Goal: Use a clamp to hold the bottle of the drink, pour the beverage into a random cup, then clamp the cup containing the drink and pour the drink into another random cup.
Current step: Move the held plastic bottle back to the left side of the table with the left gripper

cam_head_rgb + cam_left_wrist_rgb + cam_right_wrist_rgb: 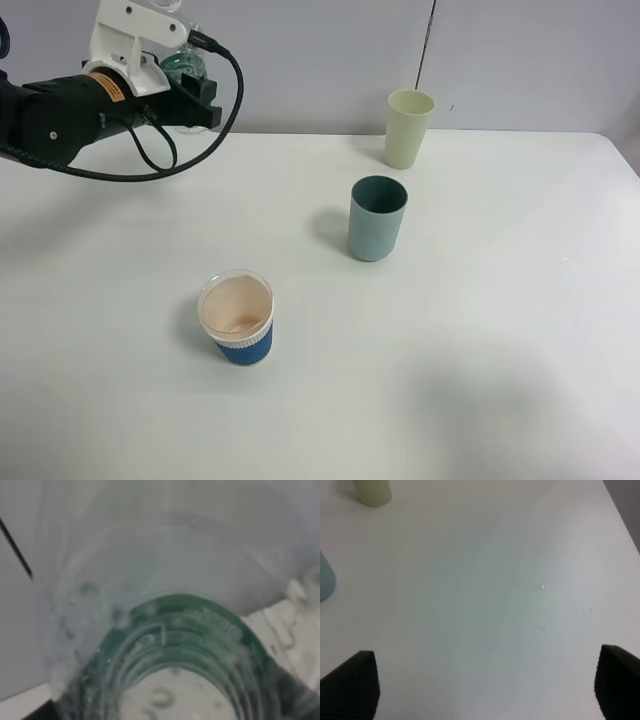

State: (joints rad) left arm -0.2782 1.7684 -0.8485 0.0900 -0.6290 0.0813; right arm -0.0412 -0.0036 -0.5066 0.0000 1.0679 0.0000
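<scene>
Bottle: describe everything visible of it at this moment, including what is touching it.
The bottle is clear plastic with a dark green label. In the left wrist view it nearly fills the blurred picture, and ridges and small droplets or bubbles show through its wall. From the high camera only a glassy, greenish part shows, clamped in the left pincer, held above the far left of the white table. Its cap, tilt and fill level cannot be made out.

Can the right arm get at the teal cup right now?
Probably yes: the right gripper is open and empty, and only bare table lies between it and the teal cup.
</scene>
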